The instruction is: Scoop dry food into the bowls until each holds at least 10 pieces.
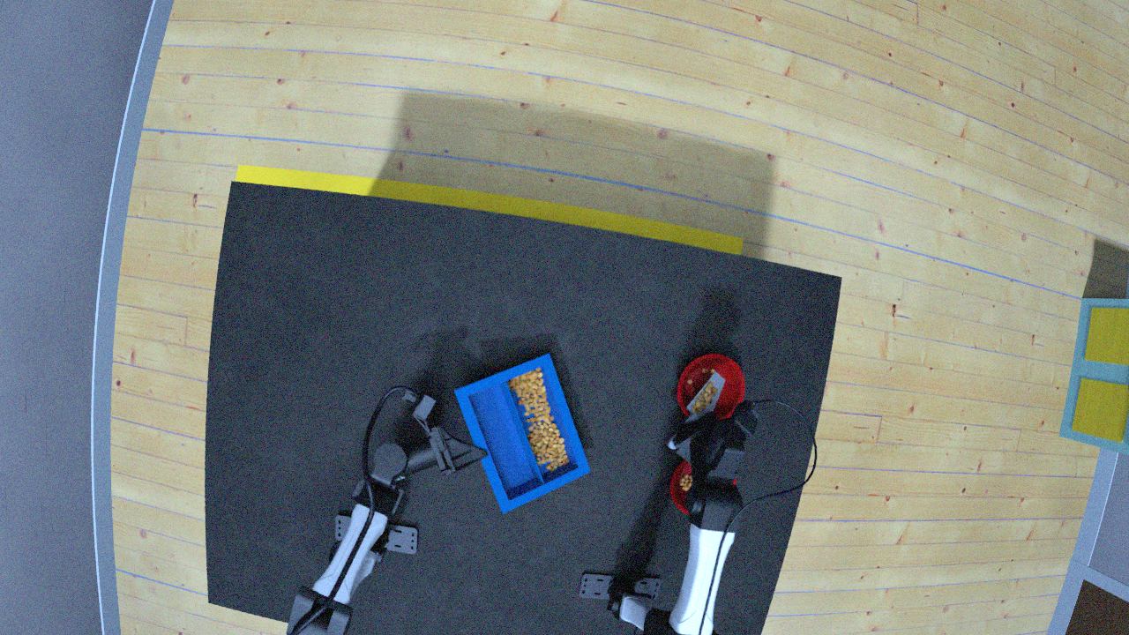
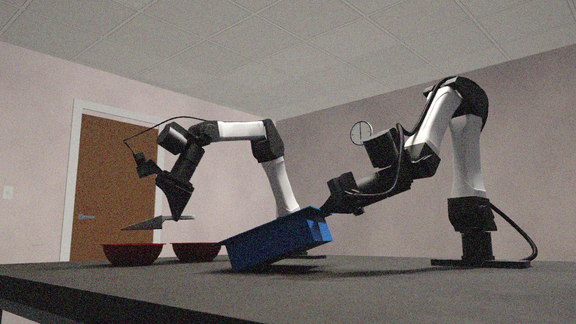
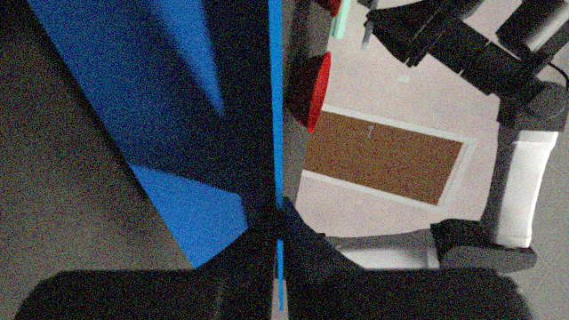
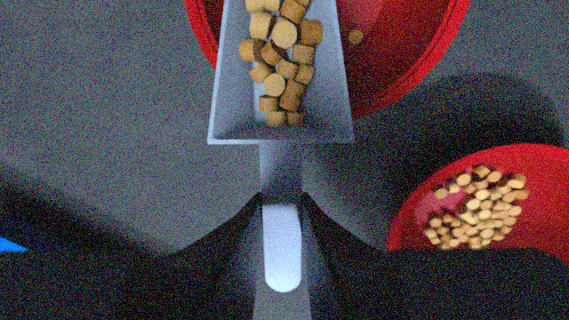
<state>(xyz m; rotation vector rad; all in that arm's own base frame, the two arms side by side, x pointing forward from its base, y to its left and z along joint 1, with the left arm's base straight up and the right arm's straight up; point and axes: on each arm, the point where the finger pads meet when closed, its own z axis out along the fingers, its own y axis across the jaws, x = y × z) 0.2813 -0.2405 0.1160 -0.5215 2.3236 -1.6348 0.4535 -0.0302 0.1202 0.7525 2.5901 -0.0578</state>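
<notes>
The right jaws (image 1: 698,422) (image 2: 176,218) are closed down to the width of the scoop (image 1: 715,384) (image 2: 150,223) (image 3: 366,39) (image 4: 326,102), gripping its handle; the pan reaches out ahead of them, with kibble pieces (image 1: 705,396) (image 4: 284,71) along its middle; beneath that pan is one red bowl (image 1: 736,386) (image 2: 132,254) (image 3: 321,93) (image 4: 413,76), a few pieces visible inside; the other red bowl (image 1: 677,491) (image 2: 195,251) (image 3: 332,4) (image 4: 542,209), on the arm-base side of these jaws, holds a pile of well over ten; both bowls stand upright on the worktop (image 1: 339,276) (image 2: 161,285).

The left jaws (image 1: 482,453) (image 2: 322,211) are nearly together, pinching the rim of the blue divided box (image 1: 496,442) (image 2: 265,237) (image 3: 111,98) (image 4: 11,246); the box is tilted, raised at their side and resting on its far lower edge; kibble (image 1: 541,418) lies in the compartment farther from them, beyond the divider.
</notes>
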